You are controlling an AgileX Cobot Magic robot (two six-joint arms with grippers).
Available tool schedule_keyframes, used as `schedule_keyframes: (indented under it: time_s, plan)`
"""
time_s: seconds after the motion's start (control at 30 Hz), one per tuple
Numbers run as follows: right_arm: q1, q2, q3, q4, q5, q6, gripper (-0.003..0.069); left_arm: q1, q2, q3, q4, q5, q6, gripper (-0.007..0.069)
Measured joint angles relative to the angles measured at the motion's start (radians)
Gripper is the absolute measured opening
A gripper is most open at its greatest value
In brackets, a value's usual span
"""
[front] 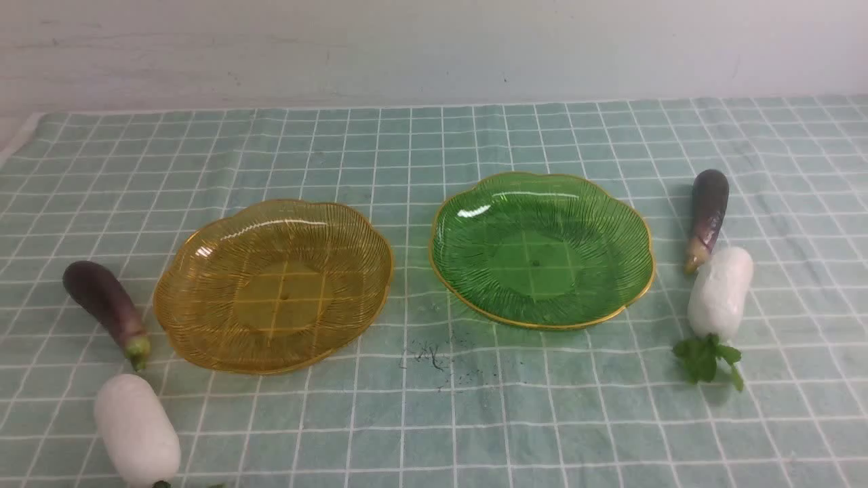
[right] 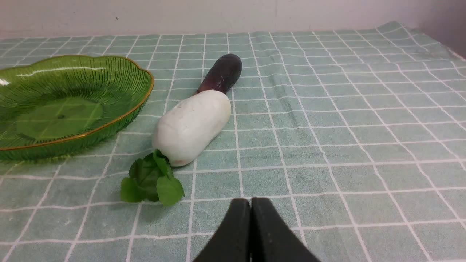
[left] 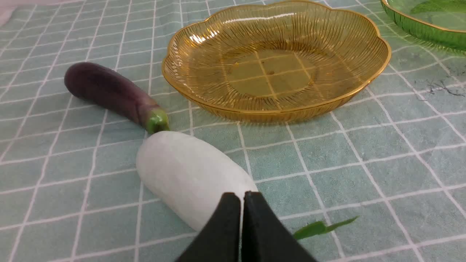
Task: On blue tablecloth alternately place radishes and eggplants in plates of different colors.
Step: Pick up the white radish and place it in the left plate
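On the blue tablecloth (front: pixel 434 407) an amber plate (front: pixel 273 285) lies left of a green plate (front: pixel 542 247), both empty. At the left, a purple eggplant (front: pixel 105 301) lies beside the amber plate, with a white radish (front: pixel 135 430) in front of it. On the right, another eggplant (front: pixel 707 213) touches a second radish (front: pixel 720 293) whose green leaves point to the front. In the left wrist view my left gripper (left: pixel 242 198) is shut and empty, just over the near end of the left radish (left: pixel 189 178). My right gripper (right: pixel 250 203) is shut and empty, short of the right radish (right: pixel 193 125).
A small dark smudge (front: pixel 430 356) marks the cloth in front of the two plates. A pale wall (front: pixel 434 47) runs behind the cloth's far edge. Neither arm shows in the front view.
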Motion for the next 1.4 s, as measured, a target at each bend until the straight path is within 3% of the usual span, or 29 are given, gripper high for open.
schedule_keyframes:
  time_s: [0.5,0.67,0.9,0.97,1.07,1.13,1.27,1.37,1.4]
  plan:
    - [0.000,0.000,0.000,0.000,0.000,-0.004,-0.0013,0.000,0.000,0.001,-0.025,-0.018,0.000,-0.0008]
    - [0.000,0.000,0.000,0.000,0.000,-0.004,-0.0013,0.000,0.000,0.002,-0.271,-0.169,-0.098,-0.0008]
    - [0.000,0.000,0.000,0.000,0.000,-0.008,-0.0013,0.000,0.000,0.002,-0.546,-0.339,-0.116,-0.0008]
    - [0.000,0.000,0.000,0.000,0.000,-0.008,-0.0013,0.000,0.000,0.002,-0.582,-0.390,-0.117,-0.0008]
    - [0.000,0.000,0.000,-0.001,0.000,-0.008,-0.0013,0.000,0.000,-0.014,-0.686,-0.585,-0.125,-0.0008]
    - [0.000,0.000,0.001,0.005,-0.011,-0.005,-0.0013,0.000,0.000,-0.069,-0.713,-0.603,-0.121,-0.0008]
    - [0.000,0.000,0.009,0.117,-0.136,0.059,-0.0013,0.000,0.026,-0.286,-0.721,-0.471,-0.037,-0.0008]
    - [0.000,0.000,0.009,0.277,-0.291,0.156,-0.0013,0.000,0.173,-0.485,-0.710,-0.226,0.036,-0.0008]
    - [0.000,0.000,0.009,0.298,-0.301,0.162,-0.0013,0.000,0.185,-0.495,-0.708,-0.208,0.038,-0.0008]
